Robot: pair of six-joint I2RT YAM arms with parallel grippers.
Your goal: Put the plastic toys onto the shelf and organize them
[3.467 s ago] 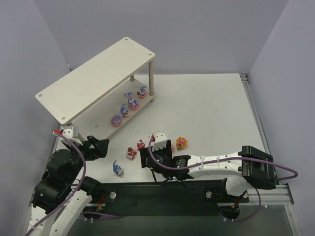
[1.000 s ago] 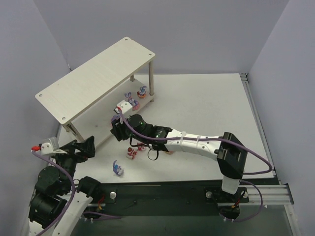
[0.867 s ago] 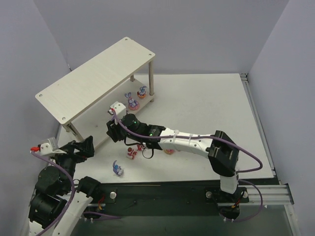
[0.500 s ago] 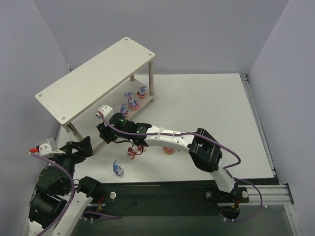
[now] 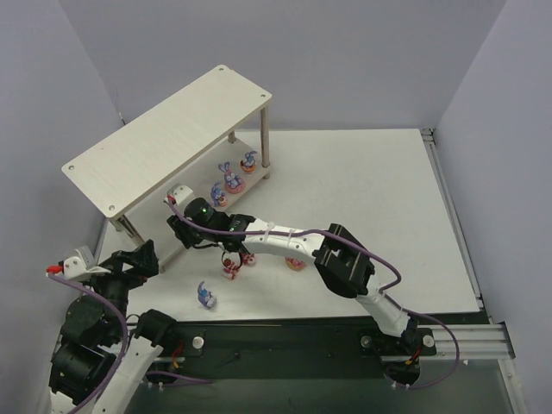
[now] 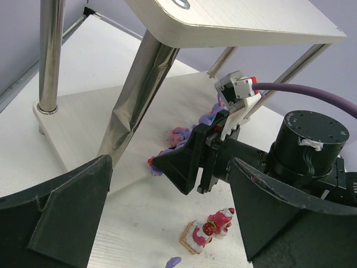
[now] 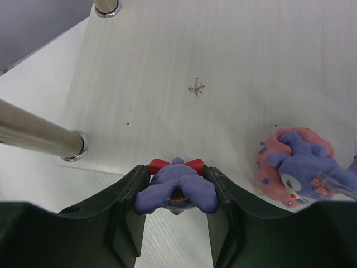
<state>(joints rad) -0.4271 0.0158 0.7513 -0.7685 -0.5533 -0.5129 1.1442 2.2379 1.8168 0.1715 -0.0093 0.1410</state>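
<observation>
My right gripper [image 7: 177, 177] is shut on a purple bunny [image 7: 178, 194] with a red bow, held at the front edge of the shelf's lower board [image 7: 184, 61]. Another bunny [image 7: 298, 167] on a pink base stands on that board to the right. In the top view the right gripper [image 5: 178, 229] reaches under the shelf [image 5: 164, 138] near its left end, and three bunnies [image 5: 231, 179] stand in a row on the lower board. Two strawberry bears [image 6: 209, 230] and a lying bunny [image 5: 207, 296] are on the table. My left gripper [image 6: 173, 223] hangs open, empty, facing the bears.
Metal shelf legs [image 7: 39, 138] stand just left of the held bunny, another leg [image 6: 136, 95] rises in front of the left wrist. An orange figure [image 5: 296, 263] shows partly under the right arm. Grey walls close in the table on three sides.
The right arm has swung left along the lower board's front edge with the bunny in its grip. The left arm has drawn back a little, still open.
</observation>
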